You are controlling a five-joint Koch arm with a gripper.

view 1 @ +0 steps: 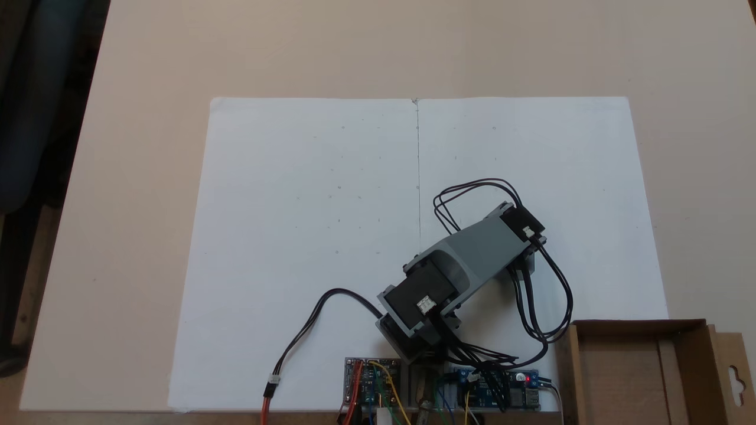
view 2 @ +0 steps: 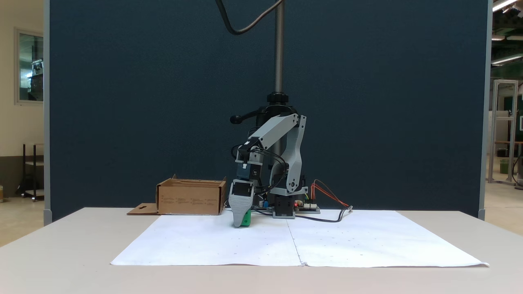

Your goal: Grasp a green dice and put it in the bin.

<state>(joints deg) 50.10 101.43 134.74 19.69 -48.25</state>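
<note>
Near the bin-side edge of the white paper sheet [view 2: 294, 241] covering the pale surface [view 2: 61, 253], the grey plastic tool [view 2: 241, 222] is pointing down at a slight tilt, its tip reaching the sheet. The small bright green plastic dice [view 2: 245, 218] is showing beside the tool's broad grey finger, touching it. Only that one finger faces the camera, so I cannot tell whether the tool is clamping the dice or merely standing against it.

From above, the grey arm [view 1: 472, 260] is folding over the dice, probably because a steep approach suits so small a cube lying flat on paper. The shallow brown cardboard bin [view 2: 191, 198] is sitting at the arm-side corner of the surface [view 1: 709, 118], just beside the robot's base. Its keyhole flap [view 1: 732, 372] is lying outward, leaving the top open for a short carry and drop.
</note>
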